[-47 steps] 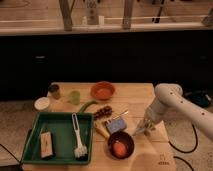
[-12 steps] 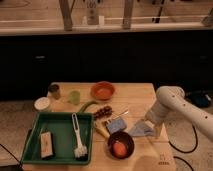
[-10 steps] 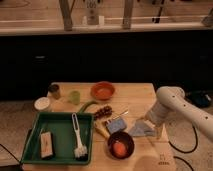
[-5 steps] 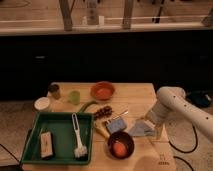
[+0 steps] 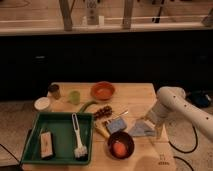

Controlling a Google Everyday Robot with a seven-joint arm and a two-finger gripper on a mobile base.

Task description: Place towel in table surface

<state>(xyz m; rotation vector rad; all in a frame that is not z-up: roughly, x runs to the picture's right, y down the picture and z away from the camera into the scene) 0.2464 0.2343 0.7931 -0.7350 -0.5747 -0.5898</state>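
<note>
The gripper (image 5: 150, 121) sits low at the table's (image 5: 135, 95) right edge, open. The towel (image 5: 141, 130) lies flat just beside it, near the bowl (image 5: 120, 144). Bare wood lies behind.

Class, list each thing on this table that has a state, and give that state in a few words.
towel: lying flat on the table, beside the pincer
pincer: low at the towel's right edge
green tray: holds a brush and a block
dark bowl: holds an orange fruit
orange bowl: upright
</note>
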